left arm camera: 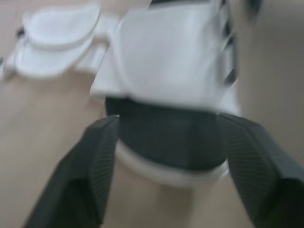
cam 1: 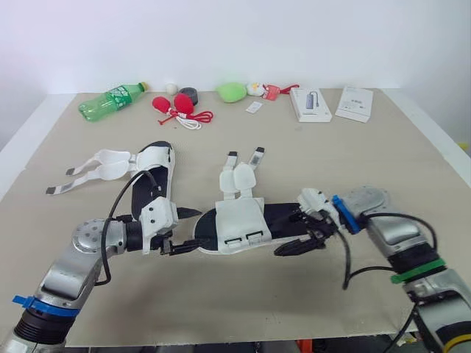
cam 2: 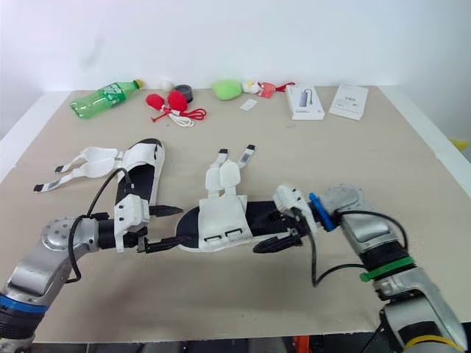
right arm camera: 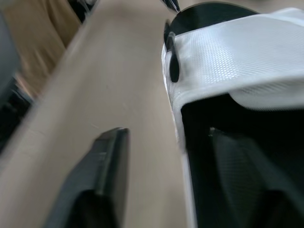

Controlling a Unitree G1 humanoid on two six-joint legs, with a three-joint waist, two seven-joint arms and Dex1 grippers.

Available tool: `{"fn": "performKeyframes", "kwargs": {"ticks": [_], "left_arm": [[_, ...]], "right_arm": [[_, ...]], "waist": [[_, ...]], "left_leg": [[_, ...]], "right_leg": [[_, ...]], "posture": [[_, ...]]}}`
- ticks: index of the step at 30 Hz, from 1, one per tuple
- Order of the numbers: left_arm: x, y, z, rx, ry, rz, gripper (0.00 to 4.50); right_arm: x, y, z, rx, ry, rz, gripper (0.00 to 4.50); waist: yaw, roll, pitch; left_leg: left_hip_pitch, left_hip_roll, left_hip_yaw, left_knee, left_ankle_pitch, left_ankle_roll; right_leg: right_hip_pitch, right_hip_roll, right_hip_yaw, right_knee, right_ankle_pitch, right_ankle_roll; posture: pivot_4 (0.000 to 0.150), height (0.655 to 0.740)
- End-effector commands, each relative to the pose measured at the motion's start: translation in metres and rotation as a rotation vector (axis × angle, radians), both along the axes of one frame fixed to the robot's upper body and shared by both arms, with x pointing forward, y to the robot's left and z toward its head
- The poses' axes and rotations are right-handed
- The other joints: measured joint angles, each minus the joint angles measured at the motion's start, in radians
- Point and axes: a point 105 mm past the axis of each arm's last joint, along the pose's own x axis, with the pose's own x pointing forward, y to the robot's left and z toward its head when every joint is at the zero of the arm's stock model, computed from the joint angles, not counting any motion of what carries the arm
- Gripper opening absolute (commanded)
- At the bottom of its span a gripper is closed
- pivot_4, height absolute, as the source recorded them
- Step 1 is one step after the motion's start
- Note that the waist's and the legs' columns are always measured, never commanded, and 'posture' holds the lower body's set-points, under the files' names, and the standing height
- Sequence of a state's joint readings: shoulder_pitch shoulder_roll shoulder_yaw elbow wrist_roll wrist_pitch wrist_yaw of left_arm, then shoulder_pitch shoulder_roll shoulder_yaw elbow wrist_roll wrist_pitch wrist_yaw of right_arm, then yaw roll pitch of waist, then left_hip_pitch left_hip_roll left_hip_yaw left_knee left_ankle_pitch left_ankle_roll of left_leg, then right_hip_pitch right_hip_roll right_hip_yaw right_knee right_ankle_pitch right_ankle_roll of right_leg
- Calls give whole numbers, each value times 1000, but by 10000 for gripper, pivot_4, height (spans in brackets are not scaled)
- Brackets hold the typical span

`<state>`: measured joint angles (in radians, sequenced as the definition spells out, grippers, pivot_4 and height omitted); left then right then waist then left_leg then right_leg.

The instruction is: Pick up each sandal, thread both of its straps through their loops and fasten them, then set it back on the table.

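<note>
free: table point(cam 1: 412, 162) right side, front strip | obstacles: second sandal point(cam 1: 151, 173) at left; bottle point(cam 1: 110, 101), boxes point(cam 1: 310, 104) along far edge

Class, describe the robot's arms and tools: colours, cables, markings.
Both arms are silver-grey with white wrist housings and black cables. The left arm wears a blue band; the right arm, a blue ring and green band. The left tool and right tool have black fingers.

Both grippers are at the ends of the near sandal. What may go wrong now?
The left gripper stands open around one end of the near sandal; its rounded edge might slip out as the jaws close. The right gripper has one jaw over the sandal and one beside it, so it may pinch only the edge. The loose straps may snag on lifting.
</note>
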<state>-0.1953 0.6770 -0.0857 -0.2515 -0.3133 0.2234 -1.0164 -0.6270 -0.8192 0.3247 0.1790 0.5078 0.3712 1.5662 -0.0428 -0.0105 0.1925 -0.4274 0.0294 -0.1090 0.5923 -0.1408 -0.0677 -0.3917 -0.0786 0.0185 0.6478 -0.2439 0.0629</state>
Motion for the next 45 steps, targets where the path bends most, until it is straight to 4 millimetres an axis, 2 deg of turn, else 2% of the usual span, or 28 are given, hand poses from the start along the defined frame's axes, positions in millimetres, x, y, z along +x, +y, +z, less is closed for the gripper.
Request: {"fn": "performKeyframes", "kwargs": {"ticks": [1, 3, 4, 5, 8, 12, 19, 25, 33, 42, 45], "left_arm": [[2, -5, 6, 22, -45, -35, 15193], [2, -6, 4, 47, -51, -50, 5307], [3, -7, 3, 54, -54, -57, 4717], [3, -9, 2, 59, -58, -64, 2295], [3, -12, 0, 93, -76, -95, 2295], [4, -13, -3, 123, -95, -117, 2295], [7, -13, 0, 141, -134, -130, 2295], [8, -17, 4, 136, -160, -141, 2295], [5, -20, 5, 128, -165, -150, 2295], [-1, -27, 4, 103, -159, -158, 2295], [-2, -28, 4, 99, -158, -158, 0]], "right_arm": [[6, -1, 43, 122, 139, -49, 45000], [21, 1, 52, 134, 190, -137, 45000], [39, 4, 53, 122, 217, -245, 45000], [54, 8, 52, 116, 249, -331, 45000], [83, 24, 57, 145, 300, -453, 45000], [106, 33, 45, 82, 380, -581, 45000], [120, 47, 33, 85, 527, -699, 45000], [132, 64, 44, 229, 607, -780, 45000], [145, 76, 34, 272, 581, -890, 45000], [158, 76, 37, 331, 528, -988, 45000], [159, 77, 42, 347, 520, -978, 37399]], "waist": [[-3, 0, 0], [-5, 0, 0], [-4, 0, 0], [-4, 0, 0], [-8, 0, 0], [-3, 0, 0], [-5, 0, 0], [-7, 0, 0], [-8, 0, 0], [-9, 0, 0], [-9, 0, 0]], "left_leg": [[0, 0, 0, 0, 0, 0], [0, 0, 0, 0, 0, 0], [0, 0, 1, 0, 0, 0], [0, 0, 1, 0, 0, 0], [0, 1, 1, 0, 0, 0], [-6, 2, 1, 0, 1, 0], [-11, 1, 1, -2, 1, 0], [-10, 1, 1, -2, 1, 1], [-10, 1, 1, -2, 2, 2], [-10, 1, 1, -2, 2, 2], [-10, 1, 1, -2, 2, 2]], "right_leg": [[0, 0, 0, 0, 0, 0], [-1, 0, 0, 0, 1, -1], [-1, 0, 1, 0, 1, -1], [-1, 0, 0, 0, 1, -1], [-4, 1, 1, 1, 3, -3], [-11, 3, 2, 3, 5, 2], [-16, 3, 3, 4, 7, -2], [-16, 4, 3, 4, 7, 0], [-16, 4, 4, 5, 8, -1], [-16, 4, 4, 5, 8, -1], [-16, 4, 4, 5, 8, -1]], "posture": [[1500, 7400], [1500, 7400], [1500, 7400], [1500, 7400], [1500, 7400], [1500, 7400], [1500, 7400], [1500, 7400], [1500, 7400], [1500, 7400], [1500, 7400]]}}
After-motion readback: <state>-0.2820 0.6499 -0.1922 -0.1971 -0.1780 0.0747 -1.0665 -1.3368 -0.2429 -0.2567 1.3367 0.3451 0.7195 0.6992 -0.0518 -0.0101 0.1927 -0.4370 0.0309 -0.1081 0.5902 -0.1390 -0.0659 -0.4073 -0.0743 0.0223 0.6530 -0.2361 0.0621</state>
